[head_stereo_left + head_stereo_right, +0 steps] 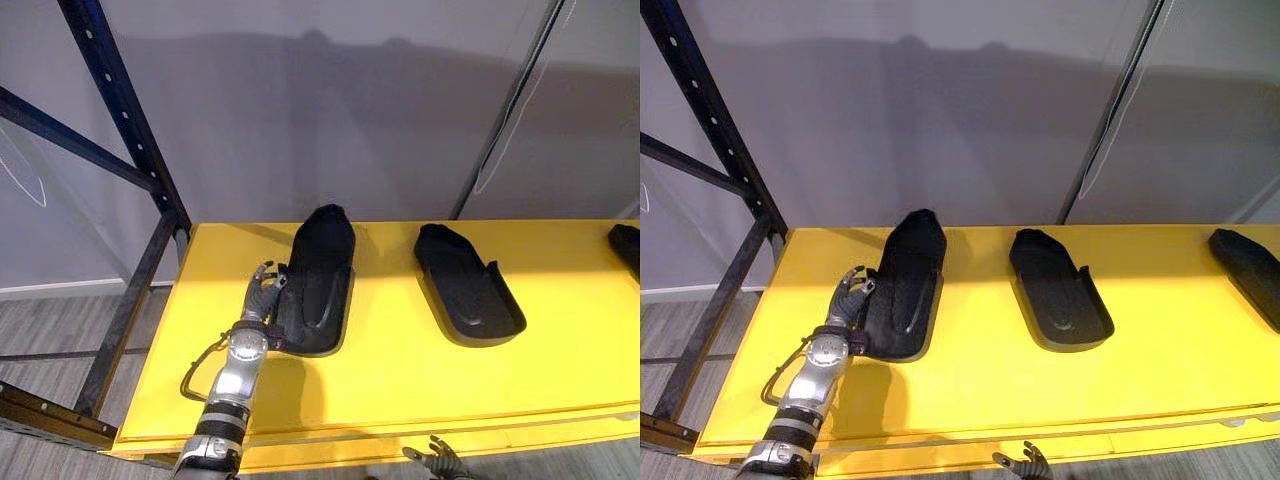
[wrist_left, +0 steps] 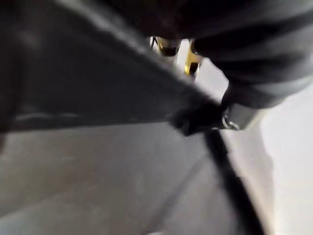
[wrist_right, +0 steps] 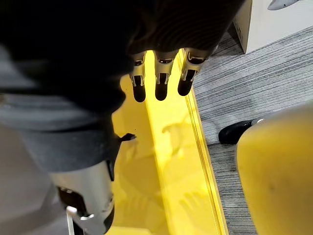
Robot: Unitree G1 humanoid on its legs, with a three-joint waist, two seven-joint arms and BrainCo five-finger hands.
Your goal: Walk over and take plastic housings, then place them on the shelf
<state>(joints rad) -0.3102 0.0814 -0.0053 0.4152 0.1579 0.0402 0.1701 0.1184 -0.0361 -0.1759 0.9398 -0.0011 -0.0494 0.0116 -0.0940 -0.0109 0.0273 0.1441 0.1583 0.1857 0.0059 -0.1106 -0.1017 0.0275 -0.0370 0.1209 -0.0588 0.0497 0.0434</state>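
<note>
Black plastic housings lie on a yellow shelf (image 1: pixel 400 375). The left housing (image 1: pixel 325 270) rests lengthwise near the shelf's left end. My left hand (image 1: pixel 262 295) is at its left rim with fingers curled against the edge, and in the left wrist view the housing (image 2: pixel 88 83) runs close along the palm. A second housing (image 1: pixel 468 285) lies in the middle, apart from both hands. My right hand (image 1: pixel 440 462) hangs below the shelf's front edge, and its fingers (image 3: pixel 161 83) are straight and hold nothing.
A third housing (image 1: pixel 1245 265) lies at the shelf's right end. A dark rack upright (image 1: pixel 130 130) with braces stands at the left, and a grey wall and a thin pole (image 1: pixel 510 110) are behind. Bare shelf lies between the housings and along the front.
</note>
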